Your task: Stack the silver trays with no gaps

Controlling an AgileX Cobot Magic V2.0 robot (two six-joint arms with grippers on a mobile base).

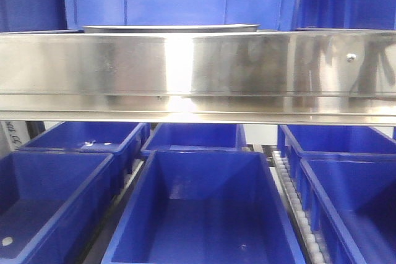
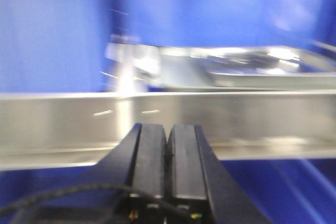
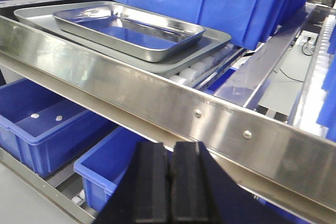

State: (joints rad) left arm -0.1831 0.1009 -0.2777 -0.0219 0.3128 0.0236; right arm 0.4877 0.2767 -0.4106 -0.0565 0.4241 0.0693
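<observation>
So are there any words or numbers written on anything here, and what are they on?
No text can be read in any view.
White strip at the left edge of the front view: dark marks, too small and blurred to read.
Silver trays, shelf rail and blue bins: no labels or numbers visible.
Left gripper and right gripper: no writing visible.

I can't read any text, label, brand or number in my three views. A pale strip at the front view's left edge may carry marks, but they're too blurred to make out.
</observation>
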